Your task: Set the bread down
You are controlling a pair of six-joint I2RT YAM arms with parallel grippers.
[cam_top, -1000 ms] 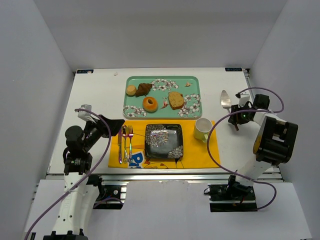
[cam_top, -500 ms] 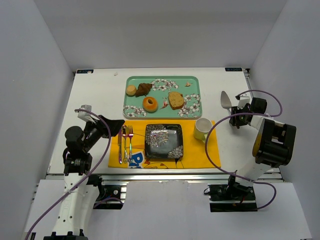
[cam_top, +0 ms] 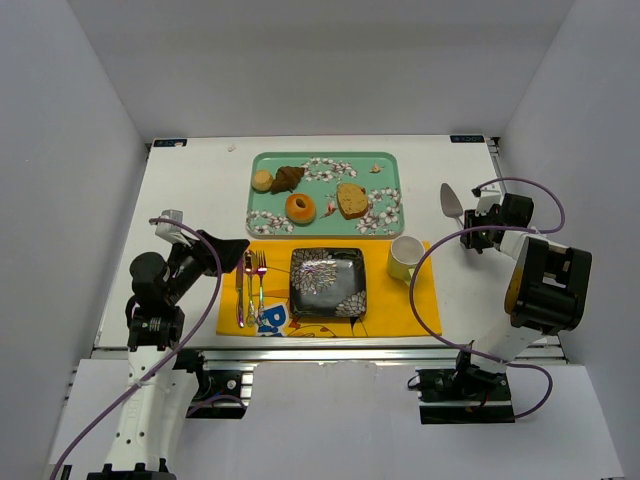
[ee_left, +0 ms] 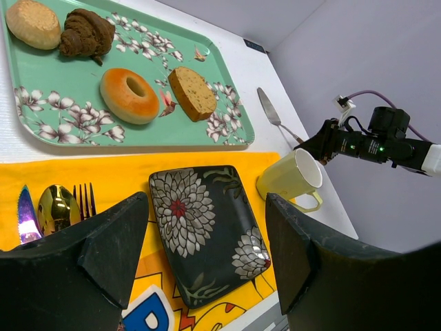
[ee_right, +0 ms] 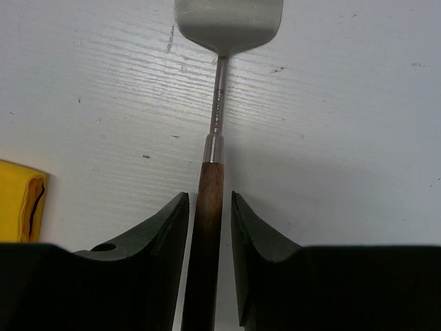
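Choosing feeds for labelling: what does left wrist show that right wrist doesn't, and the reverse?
Left wrist only: the tray with the ring bread, the plate, the mug, the cutlery, and the left fingers wide apart, empty. Right wrist only: how the right fingers flank the wooden handle of the spatula; contact unclear. Both: the spatula blade, the yellow placemat, the white table.

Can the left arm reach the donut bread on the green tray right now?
Probably yes. The left gripper is open and empty. The bread lies uncovered on the tray with nothing on top of it, and in the left wrist view nothing tall stands in the way.
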